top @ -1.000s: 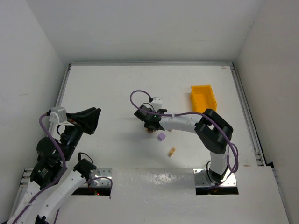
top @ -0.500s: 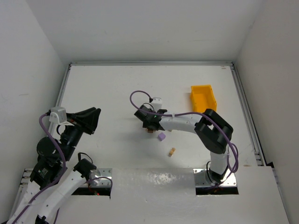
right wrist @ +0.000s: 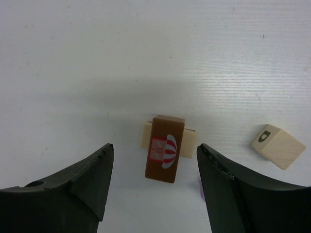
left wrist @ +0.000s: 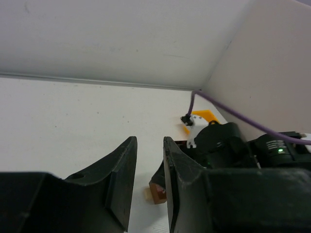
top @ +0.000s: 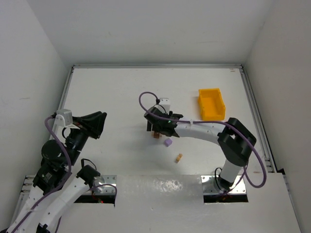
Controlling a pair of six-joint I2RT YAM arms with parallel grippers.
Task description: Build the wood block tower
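Right wrist view tells me two tiers stand, brown block [right wrist: 164, 148] on tan block [right wrist: 190, 143], my right gripper [right wrist: 155, 145] wide and empty around them, while a loose tan block [right wrist: 278, 145] at 3 o'clock and purple block [top: 168, 142] await stacking.

The table [right wrist: 73, 58] has a white, matt top with fine, grain-like streaks. The brown block [right wrist: 164, 148] is wood under a smooth, dark, faintly satin coat, with a red-and-white picture printed on its face. The pale block [right wrist: 190, 142] touching it and the loose pale block [right wrist: 278, 146] look like bare, unvarnished wood, matt, with faint grain. The purple block [top: 168, 142] is painted flat. The yellow bin [top: 212, 103] is smooth plastic. The right gripper [right wrist: 154, 154] and left gripper [left wrist: 149, 165] have fingers [right wrist: 82, 184] of matt black plastic. Along the table's near edge, a metal-looking plate [top: 160, 187] gleams with blotchy reflections.
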